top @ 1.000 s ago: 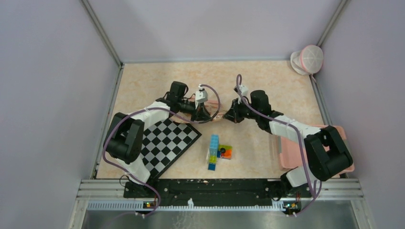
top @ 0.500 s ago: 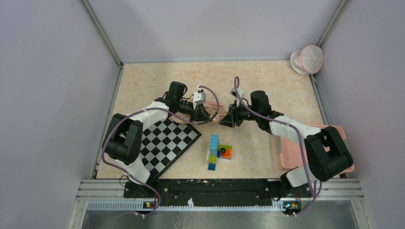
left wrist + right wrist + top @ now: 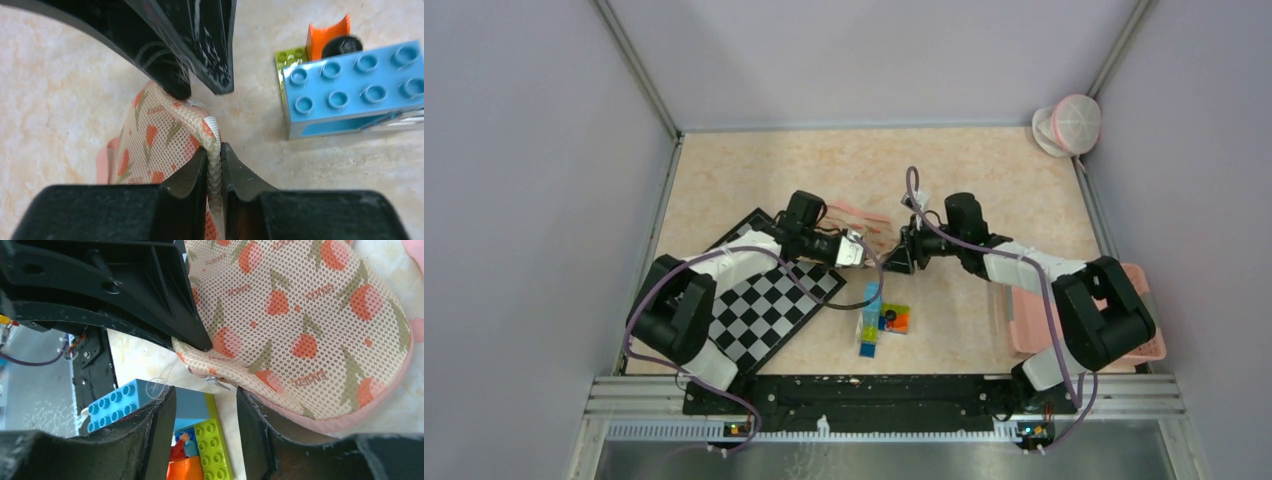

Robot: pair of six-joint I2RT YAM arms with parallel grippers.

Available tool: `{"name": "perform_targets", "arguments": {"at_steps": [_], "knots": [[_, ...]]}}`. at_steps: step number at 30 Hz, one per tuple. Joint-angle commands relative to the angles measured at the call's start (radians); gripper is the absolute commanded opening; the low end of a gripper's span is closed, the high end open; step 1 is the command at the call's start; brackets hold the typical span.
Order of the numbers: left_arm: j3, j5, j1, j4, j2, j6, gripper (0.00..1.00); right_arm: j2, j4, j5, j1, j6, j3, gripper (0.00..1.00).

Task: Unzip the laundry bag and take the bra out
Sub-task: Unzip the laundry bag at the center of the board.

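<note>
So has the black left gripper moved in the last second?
Yes. The left gripper has shifted down the overhead view, closer to the blue plastic toy brick.

The left tool (image 3: 856,252) and right tool (image 3: 900,256) meet at the laundry bag (image 3: 871,226) on the table (image 3: 984,170), beyond toy blocks (image 3: 871,318).

Bright, even light; blurred wrist foregrounds
</note>
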Motion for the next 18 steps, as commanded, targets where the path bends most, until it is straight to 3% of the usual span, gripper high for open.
{"name": "perform_targets", "arguments": {"at_steps": [1,8,13,18], "knots": [[-0.07,-0.185,-0.006,0.173,-0.014,0.057,0.26,0.009,0.013,0.016,-0.005,-0.092,-0.026,0.49],[-0.1,-0.216,-0.005,0.219,0.022,0.1,0.46,0.047,0.01,0.024,-0.085,-0.064,-0.051,0.51],[-0.108,-0.152,-0.008,0.226,0.022,0.13,0.63,0.029,-0.015,0.015,-0.108,-0.068,-0.054,0.51],[-0.082,-0.129,-0.024,0.239,0.052,0.141,0.63,0.053,0.012,-0.027,-0.109,-0.058,-0.068,0.51]]}}
